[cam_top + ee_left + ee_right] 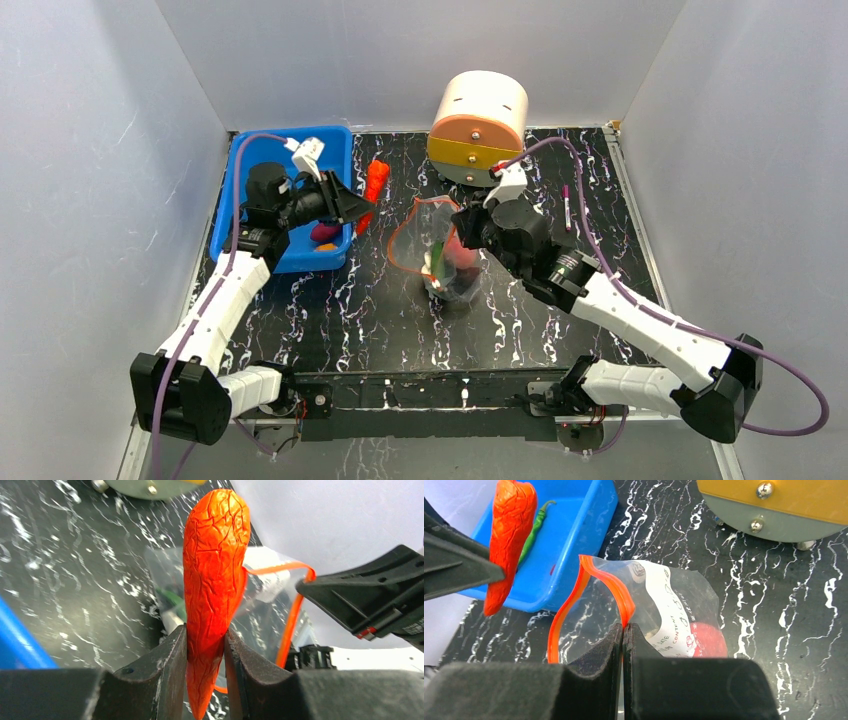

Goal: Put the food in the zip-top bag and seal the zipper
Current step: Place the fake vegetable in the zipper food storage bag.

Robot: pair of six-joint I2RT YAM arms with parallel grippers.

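Right now the left hand (206,645) is clamped on the lower part of the red chili (215,555), holding it upright in the air between the blue bin (574,525) and the zip-top bag (674,600). The right hand (623,630) pinches the orange-red zipper (609,582), fingers closed on one side of the rim, and the bag's mouth gapes. The bag sits on the black marbled desk (350,310) with a pink-red round fruit (706,637) inside. A thin green pepper (531,530) lies in the bin.
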